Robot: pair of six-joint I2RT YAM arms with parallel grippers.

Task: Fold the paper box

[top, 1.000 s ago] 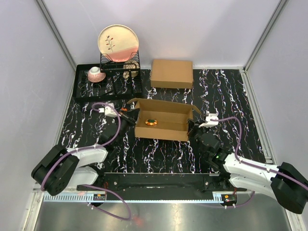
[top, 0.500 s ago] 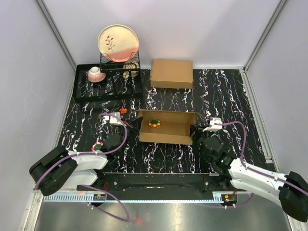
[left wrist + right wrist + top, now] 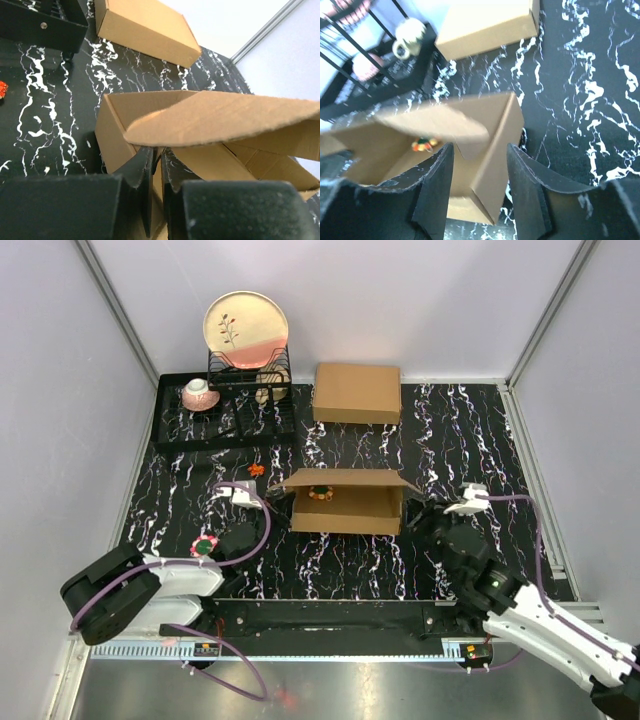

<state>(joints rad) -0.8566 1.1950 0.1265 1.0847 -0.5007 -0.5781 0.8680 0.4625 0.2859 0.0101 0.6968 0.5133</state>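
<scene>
Fingers [image 3: 527,190] of R gripper [image 3: 480,150] opened, empty, withdrawn to 4 o'clock; paper box [image 3: 345,515] lid raised, still open; L gripper [image 3: 157,160] pinched on its wall.

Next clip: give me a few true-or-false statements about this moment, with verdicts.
1. The right gripper is open. True.
2. The paper box is empty. False: a small orange and green item lies inside.
3. A second, closed box sits behind it. True.
4. The plate lies flat on the table. False: it stands upright in the rack.
5. The left gripper is wide open. False: its fingers are all but together.
</scene>
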